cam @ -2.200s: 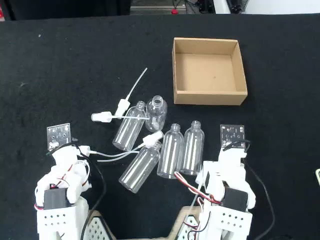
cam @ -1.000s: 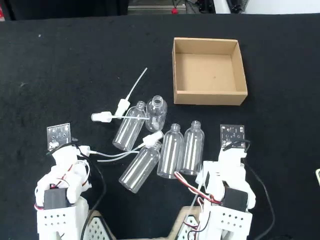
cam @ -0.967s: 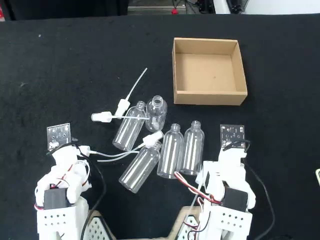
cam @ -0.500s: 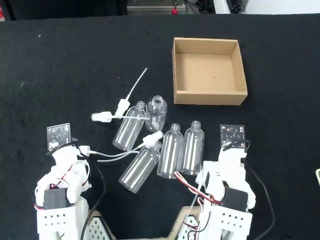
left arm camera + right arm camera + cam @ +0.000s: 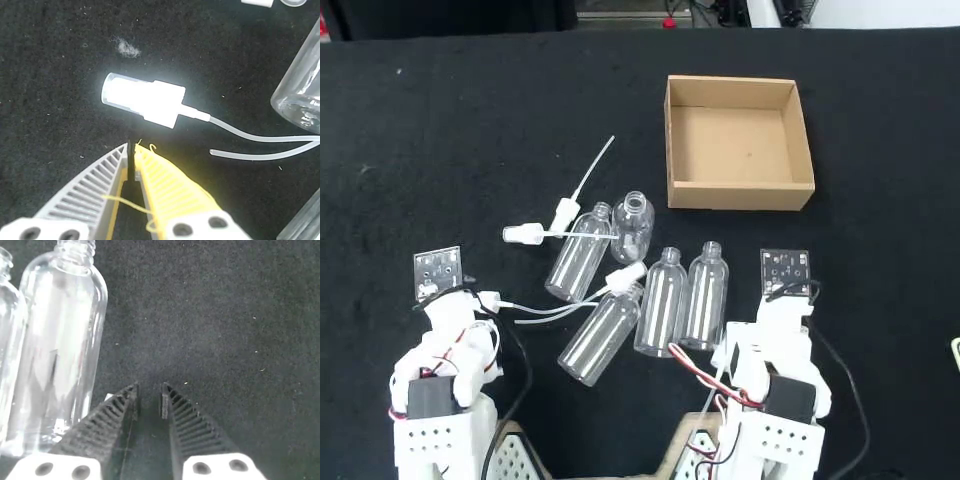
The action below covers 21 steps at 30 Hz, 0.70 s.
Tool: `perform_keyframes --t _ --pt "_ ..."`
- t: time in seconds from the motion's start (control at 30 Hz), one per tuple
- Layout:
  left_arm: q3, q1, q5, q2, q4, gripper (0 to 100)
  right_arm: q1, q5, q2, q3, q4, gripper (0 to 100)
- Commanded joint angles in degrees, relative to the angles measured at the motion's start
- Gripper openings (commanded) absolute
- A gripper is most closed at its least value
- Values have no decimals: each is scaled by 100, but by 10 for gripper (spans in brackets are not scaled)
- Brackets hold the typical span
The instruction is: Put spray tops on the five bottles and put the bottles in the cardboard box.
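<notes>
Left gripper [image 5: 132,148]: fingertips pressed together with nothing between them, low over the black cloth [image 5: 440,120] at the lower left of the high view.
Nearest spray top [image 5: 145,99]: white, lying on its side just past those fingertips and apart from them; its thin tube trails off toward the bottles.
Right gripper [image 5: 149,392]: black fingers a narrow gap apart, pinching nothing, at the lower right of the high view.
Rightmost bottle [image 5: 60,340]: clear, on its side, just beside the right gripper, neck pointing away from the arm.
Other bottles: the second bottle [image 5: 662,300] lies alongside the rightmost one; the slanted bottle [image 5: 602,332] lies left of that; the upper bottle [image 5: 578,252] lies above it; the end-on bottle [image 5: 633,222] shows its open mouth, centre frame.
Other spray tops: one spray head [image 5: 625,275] lies at the slanted bottle's neck; a capped sprayer [image 5: 523,234] and a long-tube sprayer [image 5: 565,212] lie left of centre, their tubes pointing different ways.
Cardboard box [image 5: 740,195]: upper right of centre, open side up, apart from all five bottles.
</notes>
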Motion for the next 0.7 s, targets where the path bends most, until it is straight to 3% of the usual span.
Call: perform_keyframes --t 0.0,0.23,0.4,0.67 --pt "127 -48 -35 -26 26 30 -26 18 -541 -13 -378 67" --pt "127 -48 -35 -26 26 30 9 176 -532 -40 -1767 67" --pt "127 -48 -35 -26 26 30 9 1363 -532 -110 -2505 67" --pt "127 -48 -35 -26 26 30 -53 1486 -523 -1701 -1978 67"
